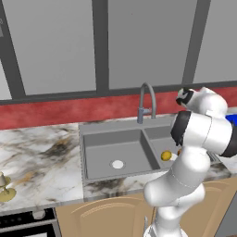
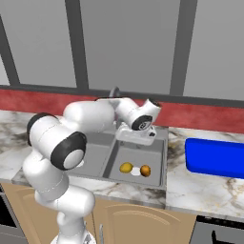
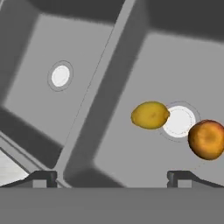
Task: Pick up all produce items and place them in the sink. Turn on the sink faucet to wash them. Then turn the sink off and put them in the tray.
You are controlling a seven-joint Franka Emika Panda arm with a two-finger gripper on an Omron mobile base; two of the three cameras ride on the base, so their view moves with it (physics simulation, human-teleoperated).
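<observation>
Both produce items lie on the floor of the grey sink's (image 2: 162, 157) right basin. The oval yellow fruit (image 3: 150, 115) rests against one side of the pale drain (image 3: 178, 121) and the round orange fruit (image 3: 206, 139) against the other. My gripper (image 3: 112, 178) hangs open and empty above that basin, its fingertips (image 3: 43, 177) wide apart, and looks down on the divider beside the fruits. From the right base the hand (image 2: 138, 126) sits over the basin's back edge, above the yellow fruit (image 2: 126, 167) and orange fruit (image 2: 145, 170). The gooseneck sink faucet (image 1: 147, 99) stands behind the sink (image 1: 111, 126). The blue tray (image 2: 217, 157) lies on the counter to the right.
The left basin holds nothing but its drain (image 1: 117, 164). A pale cup on an olive dish (image 1: 3, 187) stands at the counter's far left. A red backsplash and grey wall cabinets run behind. My white arm (image 1: 194, 139) covers much of the right basin from the left base.
</observation>
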